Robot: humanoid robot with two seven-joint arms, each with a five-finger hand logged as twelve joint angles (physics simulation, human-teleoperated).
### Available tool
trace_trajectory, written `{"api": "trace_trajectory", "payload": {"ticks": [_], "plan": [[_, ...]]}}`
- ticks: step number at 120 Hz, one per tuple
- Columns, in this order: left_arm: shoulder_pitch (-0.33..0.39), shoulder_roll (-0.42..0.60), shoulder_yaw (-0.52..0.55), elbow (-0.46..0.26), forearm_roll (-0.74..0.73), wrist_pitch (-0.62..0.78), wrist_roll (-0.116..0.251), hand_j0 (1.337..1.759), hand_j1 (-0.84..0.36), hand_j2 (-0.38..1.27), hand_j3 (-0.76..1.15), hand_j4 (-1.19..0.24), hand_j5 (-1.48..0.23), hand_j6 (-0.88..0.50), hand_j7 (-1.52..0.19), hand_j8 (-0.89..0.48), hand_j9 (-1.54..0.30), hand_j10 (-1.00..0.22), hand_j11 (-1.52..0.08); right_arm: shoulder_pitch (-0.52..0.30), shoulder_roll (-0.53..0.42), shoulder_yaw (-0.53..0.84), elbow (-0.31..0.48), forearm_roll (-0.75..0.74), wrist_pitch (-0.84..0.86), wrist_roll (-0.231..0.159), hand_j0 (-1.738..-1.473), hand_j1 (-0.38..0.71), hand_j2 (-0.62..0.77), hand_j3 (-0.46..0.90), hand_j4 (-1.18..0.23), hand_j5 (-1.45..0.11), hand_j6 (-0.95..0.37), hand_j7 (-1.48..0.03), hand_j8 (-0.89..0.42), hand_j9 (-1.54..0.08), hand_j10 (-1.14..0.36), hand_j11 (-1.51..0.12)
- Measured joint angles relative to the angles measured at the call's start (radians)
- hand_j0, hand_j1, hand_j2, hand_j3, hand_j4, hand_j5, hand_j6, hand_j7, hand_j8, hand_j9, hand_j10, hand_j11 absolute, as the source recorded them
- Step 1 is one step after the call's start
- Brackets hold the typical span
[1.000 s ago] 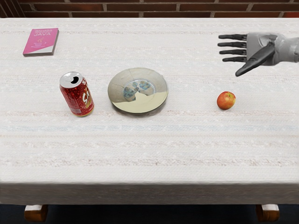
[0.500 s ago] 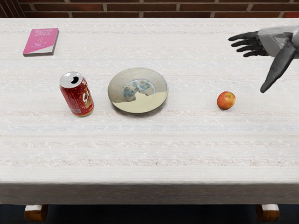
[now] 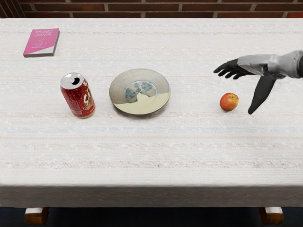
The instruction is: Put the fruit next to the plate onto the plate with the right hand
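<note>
A small red-and-yellow apple (image 3: pixel 229 101) lies on the white tablecloth, well to the right of the plate. The shiny round plate (image 3: pixel 121 102) sits near the table's middle with nothing on it. My right hand (image 3: pixel 241 82) comes in from the right edge and hovers just above and right of the apple. Its fingers (image 3: pixel 226 70) are spread, pointing left behind the fruit, and the thumb hangs down at the apple's right side. Nothing is held. The left arm does not show.
A red soda can (image 3: pixel 78 95) stands upright left of the plate. A pink book (image 3: pixel 42 41) lies flat at the far left corner. A brick wall runs behind the table, and the table's front edge is near the bottom.
The right hand has come down and to the left, from the far right of the table to a spot close above the apple. The apple, plate, can and book have not moved.
</note>
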Motion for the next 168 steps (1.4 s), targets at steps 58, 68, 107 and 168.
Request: {"api": "trace_trajectory", "payload": {"ticks": [58,68,107,168], "plan": [[0.0,0.0,0.0,0.0,-0.001,0.0,0.0,1.658,0.05,0.05,0.0,-0.25,-0.32,-0.25,-0.32,-0.25,-0.32,-0.25,-0.32,-0.061,0.047,-0.074,0.107,-0.193,-0.332,-0.024,-1.658,-0.12,-0.04,0.0,-0.2,-0.26,-0.2,-0.25,-0.2,-0.25,-0.2,-0.25],[0.0,0.0,0.0,0.0,-0.001,0.0,0.0,1.658,0.05,0.05,0.0,-0.25,-0.32,-0.25,-0.32,-0.25,-0.32,-0.25,-0.32,-0.08,0.037,-0.08,0.123,-0.198,-0.366,-0.026,-1.658,-0.12,-0.04,0.0,-0.2,-0.26,-0.2,-0.26,-0.2,-0.26,-0.2,-0.26],[0.0,0.0,0.0,0.0,-0.001,0.0,0.0,1.658,0.05,0.05,0.0,-0.25,-0.32,-0.25,-0.32,-0.25,-0.32,-0.25,-0.32,-0.152,0.044,-0.086,0.121,-0.281,-0.465,-0.028,-1.658,-0.12,-0.03,0.0,-0.2,-0.25,-0.2,-0.25,-0.2,-0.25,-0.2,-0.25],[0.0,0.0,0.0,0.0,0.0,0.0,0.0,1.658,0.05,0.05,0.0,-0.25,-0.32,-0.25,-0.32,-0.25,-0.32,-0.25,-0.32,-0.245,0.151,-0.087,0.013,-0.325,-0.574,-0.028,-1.658,-0.12,-0.03,0.0,-0.2,-0.26,-0.2,-0.25,-0.2,-0.26,-0.2,-0.25]]}}
